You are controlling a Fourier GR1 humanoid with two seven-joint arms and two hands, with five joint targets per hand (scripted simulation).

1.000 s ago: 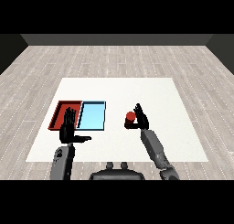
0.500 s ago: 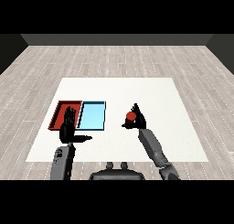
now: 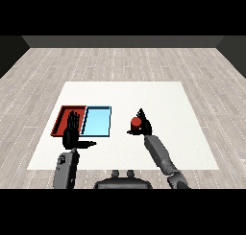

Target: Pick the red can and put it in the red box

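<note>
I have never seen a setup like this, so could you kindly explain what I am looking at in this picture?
This is a humanoid robot seen from its own head, looking down across a white table. Two grey forearms come in from below, each ending in a black robot hand. The right robot hand is curled round a red can. The left robot hand is open, fingers straight, in front of the red tray. A light blue tray lies beside the red one.

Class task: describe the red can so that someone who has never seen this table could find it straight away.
Start at the white table, then find the red tray and light blue tray on its left half. Right of them, the right hand curls round the red can, the only small round red thing.
</note>
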